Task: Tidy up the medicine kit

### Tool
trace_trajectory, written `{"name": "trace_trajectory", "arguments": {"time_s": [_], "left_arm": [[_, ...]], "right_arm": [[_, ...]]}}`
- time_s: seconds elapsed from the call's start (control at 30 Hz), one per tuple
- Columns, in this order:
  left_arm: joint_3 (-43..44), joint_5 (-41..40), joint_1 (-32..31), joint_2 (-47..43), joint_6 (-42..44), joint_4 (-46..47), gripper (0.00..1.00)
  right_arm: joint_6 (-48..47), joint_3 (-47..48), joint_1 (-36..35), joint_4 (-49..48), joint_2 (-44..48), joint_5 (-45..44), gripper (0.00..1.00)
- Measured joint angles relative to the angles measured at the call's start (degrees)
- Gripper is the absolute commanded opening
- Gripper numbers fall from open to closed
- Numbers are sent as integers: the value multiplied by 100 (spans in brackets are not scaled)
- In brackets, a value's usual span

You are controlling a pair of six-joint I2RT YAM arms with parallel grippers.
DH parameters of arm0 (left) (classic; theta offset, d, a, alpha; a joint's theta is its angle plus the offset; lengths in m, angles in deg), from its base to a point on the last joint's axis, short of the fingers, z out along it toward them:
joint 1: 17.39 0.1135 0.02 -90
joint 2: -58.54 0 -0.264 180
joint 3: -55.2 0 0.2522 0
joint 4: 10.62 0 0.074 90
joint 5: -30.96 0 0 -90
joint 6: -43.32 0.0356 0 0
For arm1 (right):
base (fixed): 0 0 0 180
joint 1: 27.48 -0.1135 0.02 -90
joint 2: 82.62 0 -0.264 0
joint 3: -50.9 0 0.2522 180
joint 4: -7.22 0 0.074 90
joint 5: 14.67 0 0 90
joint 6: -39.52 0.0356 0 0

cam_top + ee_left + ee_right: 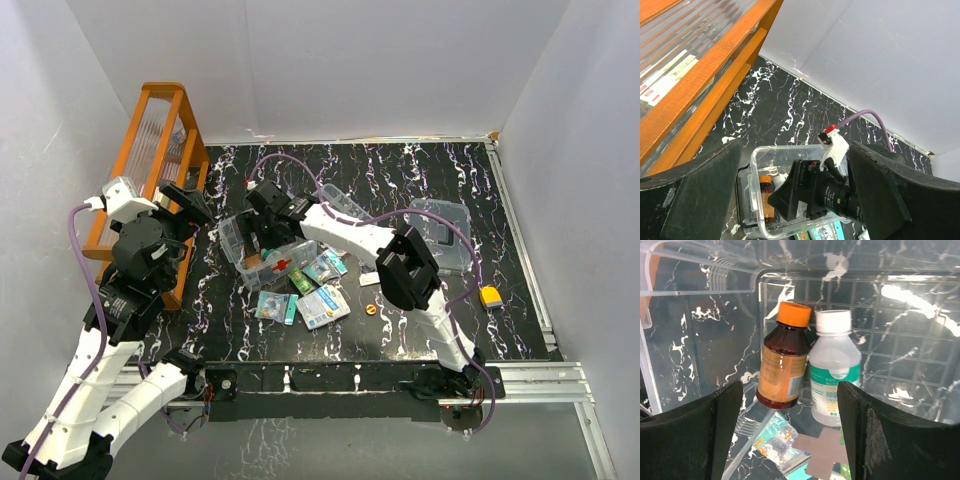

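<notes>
The medicine kit's clear box (283,265), marked with a red cross, sits mid-table. My right gripper (262,235) reaches down into it. In the right wrist view the gripper (790,407) is open, its fingers (695,440) wide apart and touching nothing. Just beyond them a brown bottle with an orange cap (784,362) and a white bottle with a green label (834,372) lie side by side on the box floor. My left gripper (190,205) hovers open beside the box's left end. From the left wrist I see the box (756,160) and the brown bottle (766,197).
An orange slatted rack (150,165) stands along the left edge, close to my left arm. A clear divided tray (345,205) and the clear lid (445,235) lie behind and right of the box. Several medicine packets (320,300) lie in front, with a yellow item (491,296) to the right.
</notes>
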Motion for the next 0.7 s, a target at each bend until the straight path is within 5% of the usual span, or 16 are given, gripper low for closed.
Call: {"name": "trace_trajectory", "arguments": {"time_s": [0.7], "left_arm": [[-17, -2, 0, 26, 39, 4, 89]], "right_arm": [[-184, 487, 0, 273, -415, 487, 76]]}}
